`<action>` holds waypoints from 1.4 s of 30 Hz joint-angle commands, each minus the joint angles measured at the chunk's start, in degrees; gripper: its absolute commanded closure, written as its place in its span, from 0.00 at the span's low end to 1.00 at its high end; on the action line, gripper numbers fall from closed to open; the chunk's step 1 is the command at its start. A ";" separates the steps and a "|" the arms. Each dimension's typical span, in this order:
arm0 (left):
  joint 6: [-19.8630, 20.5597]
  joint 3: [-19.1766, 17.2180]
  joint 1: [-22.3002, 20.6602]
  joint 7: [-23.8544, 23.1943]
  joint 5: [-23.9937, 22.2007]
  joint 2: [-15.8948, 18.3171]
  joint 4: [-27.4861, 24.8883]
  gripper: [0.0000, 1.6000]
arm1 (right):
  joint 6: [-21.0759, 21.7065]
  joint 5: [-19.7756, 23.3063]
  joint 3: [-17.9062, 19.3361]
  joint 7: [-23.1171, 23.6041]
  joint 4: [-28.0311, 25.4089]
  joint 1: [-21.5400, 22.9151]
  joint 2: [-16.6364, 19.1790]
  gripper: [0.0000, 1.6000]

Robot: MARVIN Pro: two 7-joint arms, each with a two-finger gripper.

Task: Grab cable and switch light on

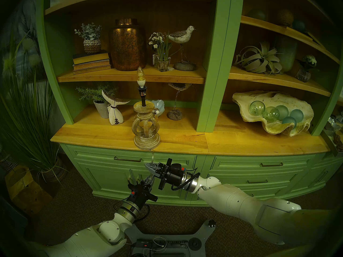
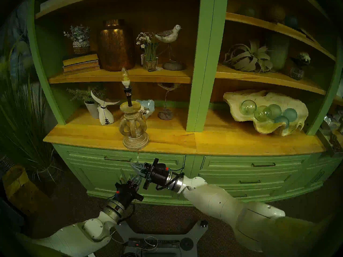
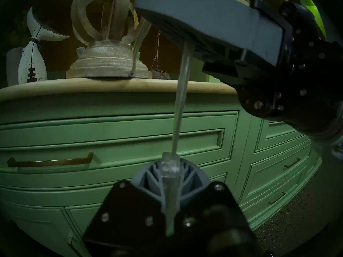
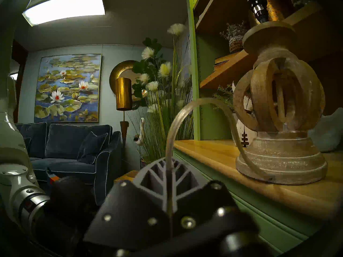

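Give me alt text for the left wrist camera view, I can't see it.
The left gripper is shut on the clear cable's switch block, and the cable runs up into the right gripper's grey fingers. Behind stand the wooden lamp base, a wood countertop and green drawers.

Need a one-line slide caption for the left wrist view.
Left gripper shut on clear inline switch block of translucent lamp cord, right gripper pinching it above.

Head high; wrists close on lamp

Both end effectors clamped; arms converging
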 commanded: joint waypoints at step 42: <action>-0.77 -0.32 -2.25 -3.98 -2.57 -1.38 3.03 0.22 | -1.84 3.39 -4.09 4.23 -1.45 3.49 0.81 1.00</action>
